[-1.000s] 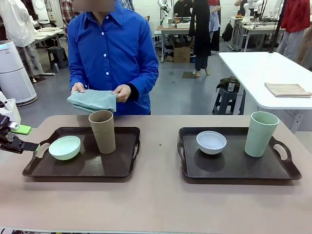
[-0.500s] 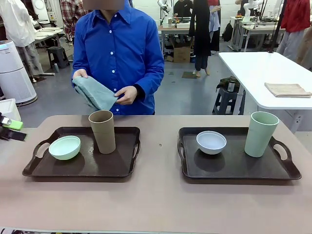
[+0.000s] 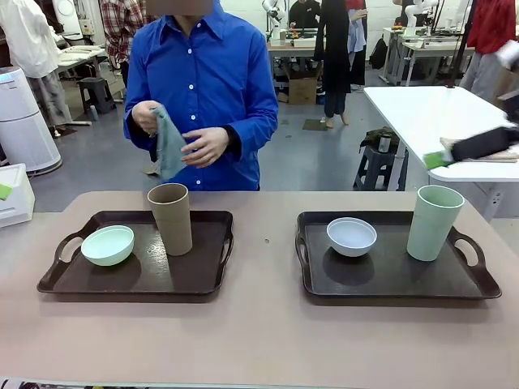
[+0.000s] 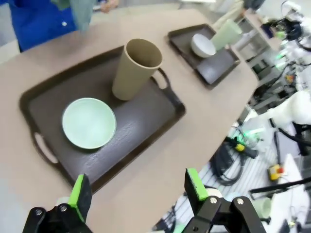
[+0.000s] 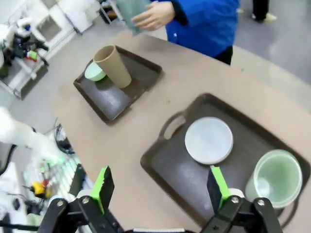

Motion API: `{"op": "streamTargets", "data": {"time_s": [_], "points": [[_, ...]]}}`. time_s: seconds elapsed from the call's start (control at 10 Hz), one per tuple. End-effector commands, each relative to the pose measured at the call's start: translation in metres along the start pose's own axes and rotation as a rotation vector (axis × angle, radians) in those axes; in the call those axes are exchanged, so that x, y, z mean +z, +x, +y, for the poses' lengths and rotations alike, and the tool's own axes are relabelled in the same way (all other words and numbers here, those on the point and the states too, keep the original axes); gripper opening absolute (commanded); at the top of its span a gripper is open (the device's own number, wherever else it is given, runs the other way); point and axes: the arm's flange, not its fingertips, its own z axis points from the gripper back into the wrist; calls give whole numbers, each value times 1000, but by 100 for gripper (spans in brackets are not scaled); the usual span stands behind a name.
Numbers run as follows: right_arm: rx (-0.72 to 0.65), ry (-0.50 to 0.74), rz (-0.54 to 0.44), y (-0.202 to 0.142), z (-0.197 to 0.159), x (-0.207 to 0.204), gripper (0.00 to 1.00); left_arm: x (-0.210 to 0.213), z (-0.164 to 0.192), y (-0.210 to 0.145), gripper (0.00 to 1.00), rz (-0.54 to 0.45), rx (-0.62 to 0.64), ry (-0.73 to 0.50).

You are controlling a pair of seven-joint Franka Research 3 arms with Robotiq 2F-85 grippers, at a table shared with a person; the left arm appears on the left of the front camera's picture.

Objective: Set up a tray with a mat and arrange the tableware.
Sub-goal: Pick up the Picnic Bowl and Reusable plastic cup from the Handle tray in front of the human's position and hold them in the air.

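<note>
Tableware sits on two dark trays on the tan table [image 3: 259, 332].

Front view: mint green bowl [image 3: 107, 245] sits left on the left tray [image 3: 190, 274], with the brown cup [image 3: 171, 219] upright just beside it, toward the tray's far edge. White bowl [image 3: 351, 236] sits on the right tray [image 3: 381, 279]. Pale green cup [image 3: 434, 223] stands upright by that tray's right handle, apart from the bowl. Both cups are tall, tapered and handleless; both bowls are small, round and empty. Person in a blue shirt stands at the far side, both hands on a grey-green cloth [image 3: 169, 144] held at chest height, off the table. Right gripper [image 3: 438, 159] is a blur at the right edge, up off the table.

Left wrist view: left gripper [image 4: 137, 191] has its fingers wide apart, nothing between them, and hangs above the table edge near the left tray. Mint green bowl is shallow with a plain inside. Brown cup looks matte and is open at the top.

Right wrist view: right gripper [image 5: 159, 187] has its fingers spread, holding nothing, high over the right tray. White bowl is below it, and pale green cup is seen from above, hollow and empty.
</note>
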Motion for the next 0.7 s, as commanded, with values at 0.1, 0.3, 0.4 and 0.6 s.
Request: {"op": "streamTargets", "data": {"time_s": [0.1, 0.3, 0.4, 0.6], "points": [[123, 135, 243, 65, 14, -99, 100, 11, -24, 8, 100, 55, 5, 111], [146, 294, 483, 83, 23, -157, 100, 30, -35, 20, 100, 131, 112, 79], [152, 341, 521, 87, 25, -180, 100, 37, -39, 30, 100, 184, 143, 117], [179, 376, 531, 100, 23, -224, 100, 39, -48, 55, 100, 245, 212, 272]]}}
